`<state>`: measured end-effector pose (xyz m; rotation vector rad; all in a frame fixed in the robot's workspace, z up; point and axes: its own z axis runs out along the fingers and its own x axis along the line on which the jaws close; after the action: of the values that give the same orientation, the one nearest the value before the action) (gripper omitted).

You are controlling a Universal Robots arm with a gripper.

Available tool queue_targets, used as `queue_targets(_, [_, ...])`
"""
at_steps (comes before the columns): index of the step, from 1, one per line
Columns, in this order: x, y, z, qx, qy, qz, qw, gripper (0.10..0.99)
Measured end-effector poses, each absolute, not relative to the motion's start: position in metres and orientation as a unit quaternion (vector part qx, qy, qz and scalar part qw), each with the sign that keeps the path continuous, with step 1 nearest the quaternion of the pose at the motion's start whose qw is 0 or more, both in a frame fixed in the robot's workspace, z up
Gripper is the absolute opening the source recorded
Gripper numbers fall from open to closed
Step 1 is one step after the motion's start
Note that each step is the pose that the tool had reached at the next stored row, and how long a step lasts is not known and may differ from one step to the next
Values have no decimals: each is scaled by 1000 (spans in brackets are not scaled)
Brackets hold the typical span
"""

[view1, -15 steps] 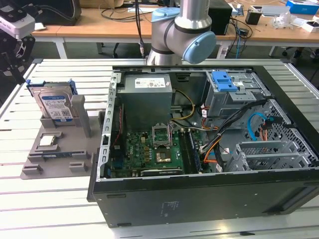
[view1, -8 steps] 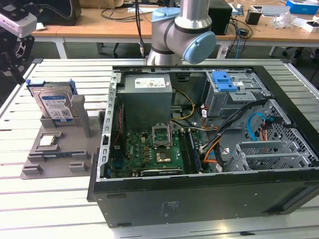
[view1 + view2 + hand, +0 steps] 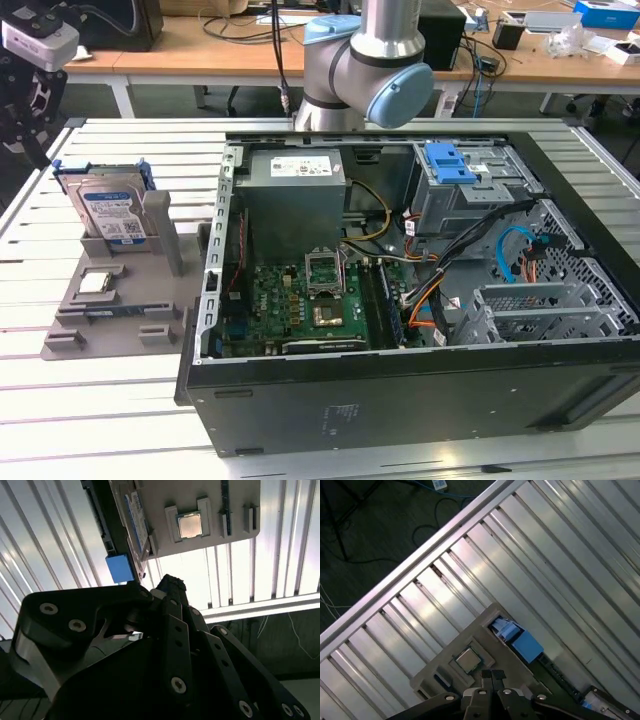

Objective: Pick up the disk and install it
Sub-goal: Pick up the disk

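- The disk (image 3: 110, 212) stands on its edge in a slot of the grey holder (image 3: 120, 318). The holder sits on the slatted table (image 3: 100, 420), on the exterior view's left of the open computer case (image 3: 400, 400).
- Its big flat side faces out in the exterior view. Its long side runs up, not across the holder.
- The gripper (image 3: 492, 675) hangs in the air over the holder. It is near the disk but does not touch it.
- In the first wrist view the two fingertips look pressed together with nothing between them, though I see just their tips.
- In the second wrist view the disk (image 3: 136, 515) shows as a thin edge. The blue tab (image 3: 120, 568) of its frame pokes out just past the gripper's tip (image 3: 170, 583).
- So the disk lies below the fingers and off to one side, with its thin top edge up toward them.
- A small square chip (image 3: 189, 526) lies flat on the holder near the disk. It is not part of this job.
- The disk has a white and blue label with print on it. The letters are too small to read.
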<state>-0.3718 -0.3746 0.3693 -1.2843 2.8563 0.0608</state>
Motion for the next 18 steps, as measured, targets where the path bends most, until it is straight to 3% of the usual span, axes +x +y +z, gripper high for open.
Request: queue_targets(18, [-372,-375,369,-483,875,20,3,106])
